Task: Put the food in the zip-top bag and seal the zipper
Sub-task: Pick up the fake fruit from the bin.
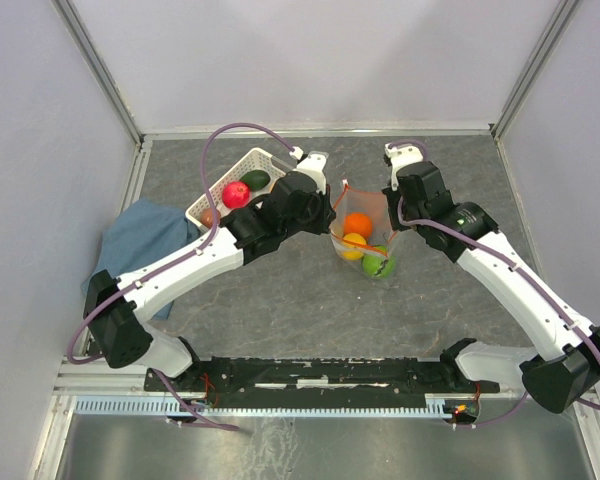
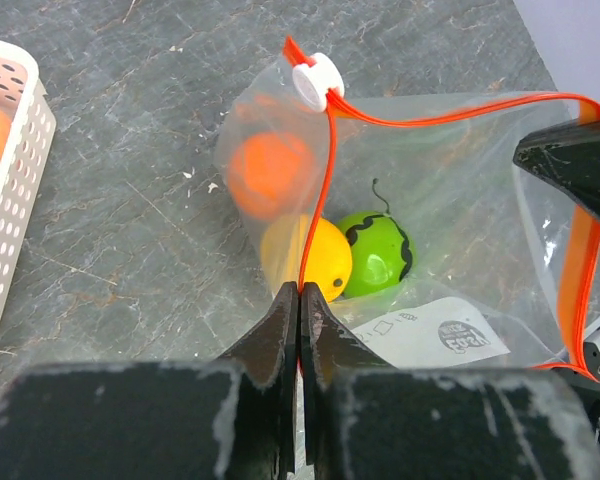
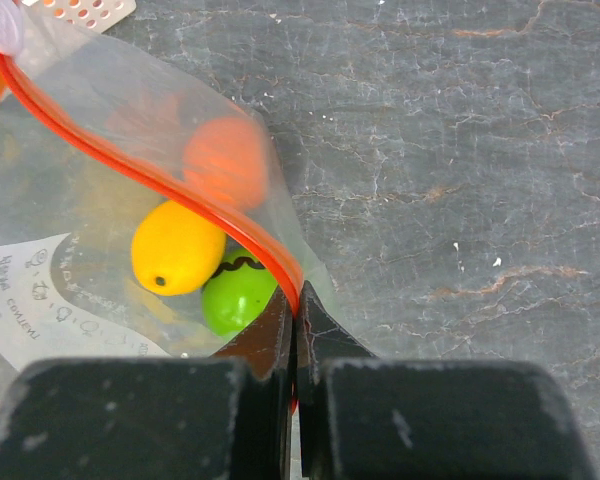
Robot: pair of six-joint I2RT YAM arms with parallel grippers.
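**Both grippers pinched on the bag's mouth, three fruits inside**

The zip-top bag [image 1: 365,235] hung by its mouth above the grey table [image 1: 310,300], between the two arms. The left gripper [image 2: 300,290] had its fingers pressed together on the zipper [image 2: 325,190] at one side of the mouth. The right gripper [image 3: 295,300] was clamped just as tightly on the same strip at the opposite side. The white slider [image 2: 315,80] sat at the far end of the strip, so the mouth was not sealed.

Inside the bag lay an orange [image 2: 268,172], a lemon [image 2: 315,258] and a green round one [image 2: 375,252], touching each other, with a paper label [image 2: 420,335] beside them. To the bag's left stood the white basket [image 1: 235,170], holding the red apple [image 1: 236,193] and the avocado [image 1: 255,179]. A blue cloth [image 1: 140,245] lay farther out on that side.

The film looked thin, limp and slick. It would probably crumple or slide if pinched mid-panel. The stiffer zipper strip seemed the sound place to grip. The fruits looked light and hard, and likely to roll as the bag shifted. Closing would probably need one jaw holding the strip's end while the other drew the slider along it.
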